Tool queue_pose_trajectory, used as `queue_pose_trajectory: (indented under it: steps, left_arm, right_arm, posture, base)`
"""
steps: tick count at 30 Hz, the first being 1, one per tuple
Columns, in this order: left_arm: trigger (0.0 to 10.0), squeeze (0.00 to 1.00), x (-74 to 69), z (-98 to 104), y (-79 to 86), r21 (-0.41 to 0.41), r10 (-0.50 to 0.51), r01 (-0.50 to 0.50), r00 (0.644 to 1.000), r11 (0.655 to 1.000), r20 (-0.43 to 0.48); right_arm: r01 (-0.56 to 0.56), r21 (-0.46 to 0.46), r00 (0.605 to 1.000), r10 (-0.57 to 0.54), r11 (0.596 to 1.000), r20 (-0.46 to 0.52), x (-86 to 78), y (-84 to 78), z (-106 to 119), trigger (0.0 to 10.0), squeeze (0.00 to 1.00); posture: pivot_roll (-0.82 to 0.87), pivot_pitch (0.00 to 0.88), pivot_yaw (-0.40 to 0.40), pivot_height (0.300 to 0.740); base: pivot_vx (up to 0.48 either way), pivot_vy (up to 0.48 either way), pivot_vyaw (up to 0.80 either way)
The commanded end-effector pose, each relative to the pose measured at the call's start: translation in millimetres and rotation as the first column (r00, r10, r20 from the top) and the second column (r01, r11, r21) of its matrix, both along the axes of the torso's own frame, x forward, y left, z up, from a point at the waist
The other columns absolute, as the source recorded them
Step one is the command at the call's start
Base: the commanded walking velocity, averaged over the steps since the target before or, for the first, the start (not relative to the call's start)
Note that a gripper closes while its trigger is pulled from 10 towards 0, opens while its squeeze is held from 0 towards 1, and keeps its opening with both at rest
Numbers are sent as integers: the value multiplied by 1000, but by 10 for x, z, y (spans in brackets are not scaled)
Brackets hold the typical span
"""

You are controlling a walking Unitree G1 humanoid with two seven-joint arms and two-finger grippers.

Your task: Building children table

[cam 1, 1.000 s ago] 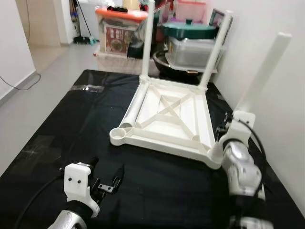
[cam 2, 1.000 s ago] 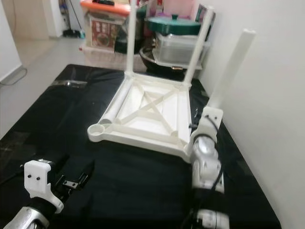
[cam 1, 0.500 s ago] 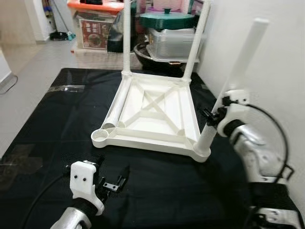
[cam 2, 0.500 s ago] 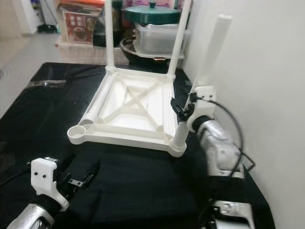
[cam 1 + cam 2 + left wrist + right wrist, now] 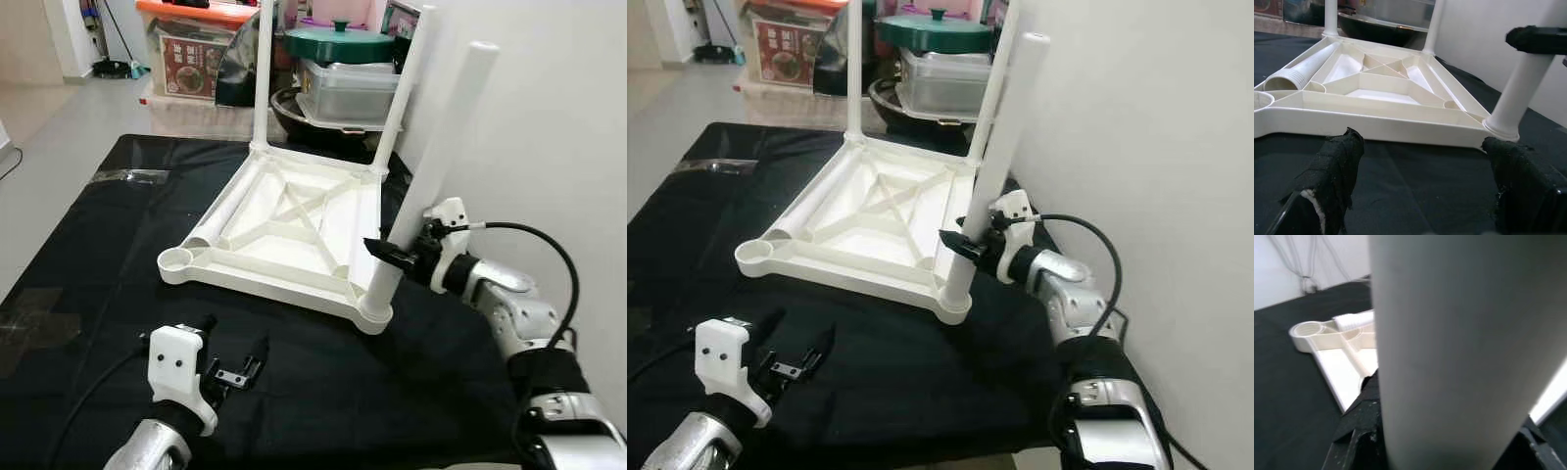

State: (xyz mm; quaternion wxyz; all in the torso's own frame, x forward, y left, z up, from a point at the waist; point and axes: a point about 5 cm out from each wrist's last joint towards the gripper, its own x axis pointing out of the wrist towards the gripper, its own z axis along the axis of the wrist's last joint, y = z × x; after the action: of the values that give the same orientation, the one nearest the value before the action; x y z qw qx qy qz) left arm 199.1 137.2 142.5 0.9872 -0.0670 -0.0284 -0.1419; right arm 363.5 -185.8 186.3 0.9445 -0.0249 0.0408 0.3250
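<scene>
**Upturned white table with three legs standing, one lying loose**

The children's table top (image 5: 284, 230) lies upside down on a black mat (image 5: 98, 245) that covers a work table. It is smooth white moulded plastic, roughly square with rounded corner sockets, and its underside is braced by raised ribs that cross in an X. Two round white tube legs (image 5: 263, 73) stand upright in the far corners of the table top. A third leg (image 5: 431, 166), also a plain white tube, stands in the near corner on the robot's right, tilted slightly. The right gripper (image 5: 392, 257) is clamped on this leg low down, just above the socket, its black fingers (image 5: 955, 245) pressed to either side of the tube. A fourth leg (image 5: 230, 211) with a ribbed end lies flat inside the table top along its left rim, pointing at the empty near-left socket (image 5: 176, 260).

The left gripper (image 5: 230, 367) hovers over bare mat in front of the table top's near edge, its padded black fingers (image 5: 1337, 166) spread well apart and holding nothing.

To the right of the table top a white wall (image 5: 558, 127) stands close, leaving only a narrow strip of mat for the right arm. Left of the table top the mat is wide and open, with pale floor (image 5: 39, 127) beyond. Behind the far edge stand clear plastic storage boxes (image 5: 348, 88), a green lid (image 5: 338, 41) and an orange-lidded box (image 5: 201, 49).
</scene>
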Motion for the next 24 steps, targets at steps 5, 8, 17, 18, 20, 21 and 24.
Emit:
queue_pose_trajectory:
  steps: [5,8,17,18,20,21,24]
  left_arm:
    - [10000,0,-41,2,14,5,20,-20,1000,1000,-10]
    - [10000,0,-23,-2,29,2,15,-15,1000,1000,-14]
    - [10000,0,10,-13,16,4,-33,33,999,999,-17]
    - [10000,0,1,-19,32,5,-26,26,999,1000,-18]
    - [10000,0,-17,-13,39,-6,-20,20,1000,1000,-17]
    - [10000,0,-23,-15,41,-10,-14,14,1000,1000,-17]
    - [10000,0,-26,-17,45,-12,-10,10,1000,1000,-18]
  right_arm:
    - [834,-186,493,-852,520,-174,-52,-622,-524,0,0]
    - [914,-249,281,-942,321,-182,-368,-673,-753,0,0]
    - [940,-250,207,-972,230,-116,-556,-761,-719,0,0]
    - [945,-243,196,-974,218,-110,-517,-780,-664,0,0]
    - [934,-229,253,-960,275,-120,-387,-688,-538,784,0]
    - [926,-193,301,-943,325,-144,-320,-614,-485,10000,0]
    - [922,-166,324,-932,349,-160,-299,-556,-444,10000,0]
  posture:
    - [154,0,-148,740]
    - [143,0,-132,740]
    - [101,0,-102,740]
    - [101,0,-102,740]
    - [105,0,-113,740]
    - [107,0,-114,740]
    - [107,0,-114,740]
  base:
    - [0,0,0]
    - [0,0,0]
    - [0,0,0]
    - [0,0,0]
    - [0,0,0]
    - [0,0,0]
    - [0,0,0]
